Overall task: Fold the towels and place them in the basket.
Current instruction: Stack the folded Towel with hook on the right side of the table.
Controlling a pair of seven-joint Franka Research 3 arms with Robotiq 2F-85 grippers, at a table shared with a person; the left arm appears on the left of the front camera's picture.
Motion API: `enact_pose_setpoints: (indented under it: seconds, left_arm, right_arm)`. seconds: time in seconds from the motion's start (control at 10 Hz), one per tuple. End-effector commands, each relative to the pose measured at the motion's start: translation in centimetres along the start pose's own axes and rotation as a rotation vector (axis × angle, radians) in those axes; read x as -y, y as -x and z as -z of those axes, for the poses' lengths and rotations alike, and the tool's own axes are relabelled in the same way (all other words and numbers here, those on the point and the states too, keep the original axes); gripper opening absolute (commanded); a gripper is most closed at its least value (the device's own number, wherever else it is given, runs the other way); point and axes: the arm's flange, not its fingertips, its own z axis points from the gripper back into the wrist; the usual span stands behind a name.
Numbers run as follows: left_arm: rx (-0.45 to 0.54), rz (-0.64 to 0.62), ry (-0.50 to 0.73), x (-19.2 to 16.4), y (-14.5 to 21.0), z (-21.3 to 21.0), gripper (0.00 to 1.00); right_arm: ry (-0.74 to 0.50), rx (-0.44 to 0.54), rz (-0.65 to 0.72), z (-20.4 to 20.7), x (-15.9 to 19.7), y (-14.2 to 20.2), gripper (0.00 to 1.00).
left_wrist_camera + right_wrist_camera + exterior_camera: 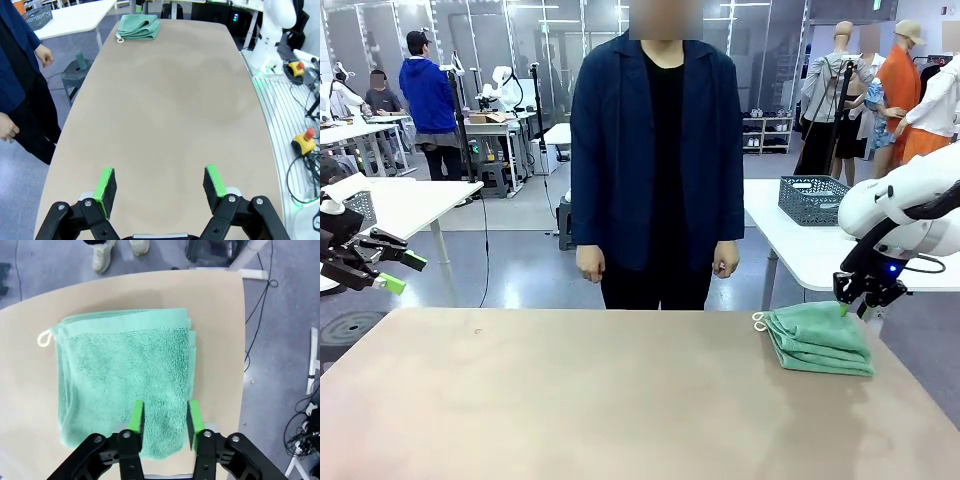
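A folded stack of mint-green towels (817,340) lies at the table's far right edge, its white loop (759,320) pointing left. My right gripper (855,302) hovers just over the stack's right side. In the right wrist view its pads (136,417) stand apart above the towels (125,375), gripper (165,420) open with nothing pinched. Off the table's left side, my left gripper (398,272) is open and empty. The left wrist view shows it (161,186) above bare tabletop, with the towels (139,26) far off. The dark grey basket (812,198) sits on a white table behind, at the right.
A person (658,160) in a dark blue jacket stands at the far side of the table, hands hanging down. The beige tabletop (600,400) is bare apart from the towels. The table's edge runs close to the right of the stack. White side tables (410,205) stand behind.
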Motion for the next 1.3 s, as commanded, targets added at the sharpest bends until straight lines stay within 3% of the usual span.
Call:
enact_pose_setpoints:
  seconds: [0.0,0.1,0.4,0.6,0.7,1.2]
  left_arm:
    - [0.005,0.002,-0.002,0.2,-0.2,0.0,0.89]
    - [0.005,0.002,-0.002,0.2,-0.2,0.0,0.89]
    - [0.005,0.002,-0.002,0.2,-0.2,0.0,0.89]
    - [0.005,0.002,-0.002,0.2,-0.2,0.0,0.89]
    - [0.005,0.002,-0.002,0.2,-0.2,0.0,0.89]
    - [0.005,0.002,-0.002,0.2,-0.2,0.0,0.89]
  right_arm:
    - [-0.055,-0.001,-0.043,-3.9,-0.1,1.4,0.85]
    - [-0.094,0.019,-0.073,-7.0,-0.6,2.0,0.56]
    - [-0.031,0.061,-0.105,-18.1,-2.9,5.2,0.56]
    - [-0.043,0.007,-0.127,-23.4,-4.9,8.3,0.56]
    - [-0.041,0.025,-0.134,-25.9,-5.8,10.2,0.56]
    - [-0.014,0.086,-0.103,-33.2,-6.7,17.2,0.56]
